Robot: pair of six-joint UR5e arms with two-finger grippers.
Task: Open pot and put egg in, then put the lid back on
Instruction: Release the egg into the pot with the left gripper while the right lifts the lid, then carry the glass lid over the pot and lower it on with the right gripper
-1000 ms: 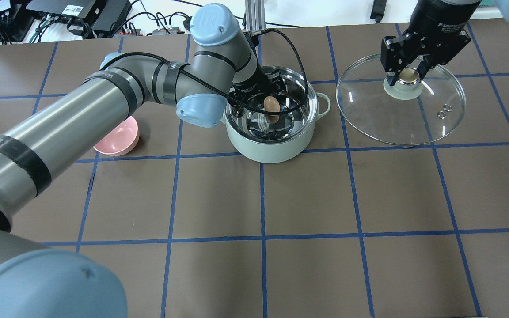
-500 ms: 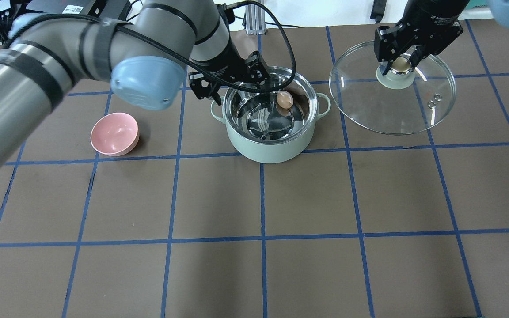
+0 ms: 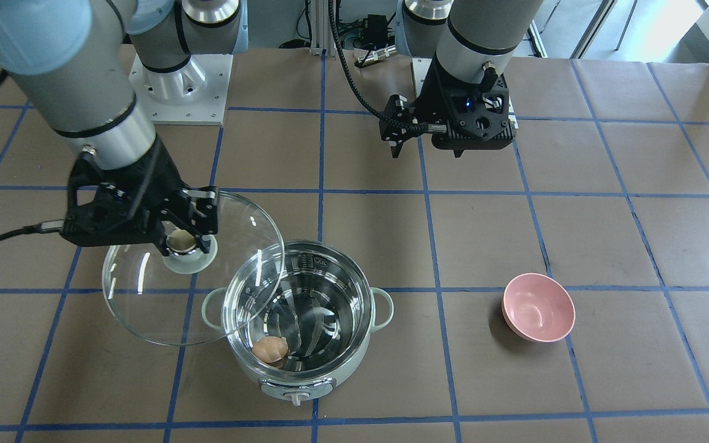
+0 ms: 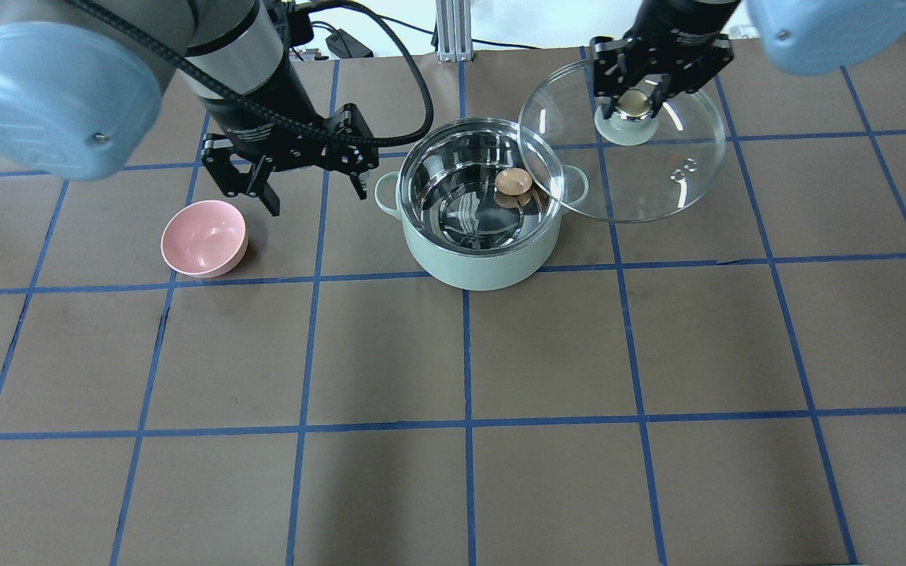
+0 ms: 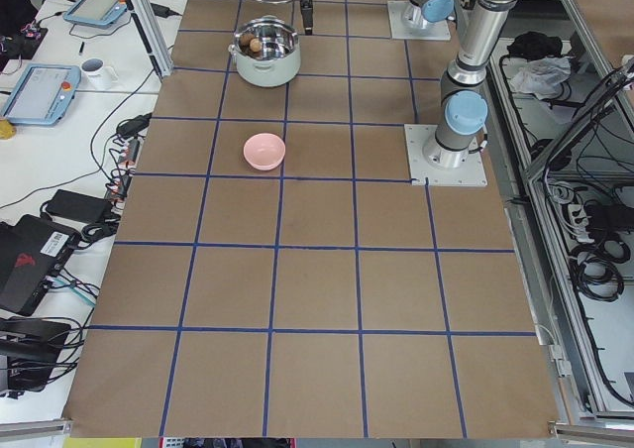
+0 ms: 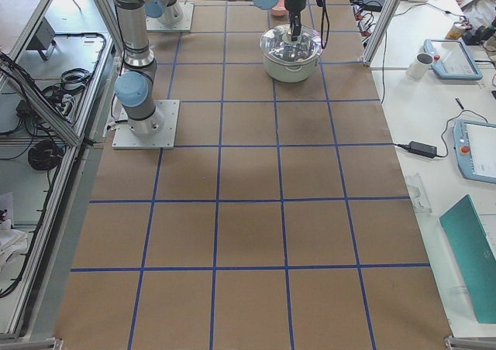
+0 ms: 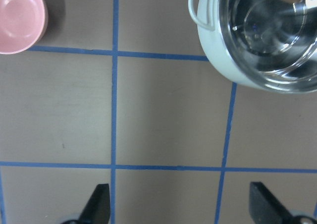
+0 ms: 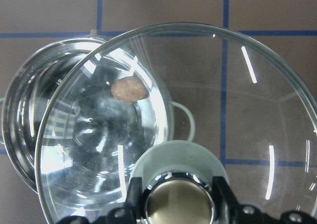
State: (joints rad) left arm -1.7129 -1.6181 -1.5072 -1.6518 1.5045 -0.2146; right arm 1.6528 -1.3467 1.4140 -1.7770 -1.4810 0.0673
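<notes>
Lid [image 4: 657, 177] now partly over pot [image 4: 484, 263]

The pot [image 4: 484, 267] has a smooth, softly glossy mint body and mirror-bright steel inside (streaked with reflections). The lid [image 4: 657, 181] is clear, glinting glass, its knob [image 4: 635, 103] capped in polished gold metal. The egg [image 4: 513, 181] looks matt, the bowl [image 4: 203, 236] smooth with a faint sheen, the table [image 4: 579, 354] matt brown paper.

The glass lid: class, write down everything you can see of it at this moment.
The lid is a clear, domed glass disc as wide as the pot, with a pale green knob capped in gold. The right gripper is shut on the knob and holds it raised, its edge overlapping the pot's rim. Whether glass touches rim is unclear.
</notes>
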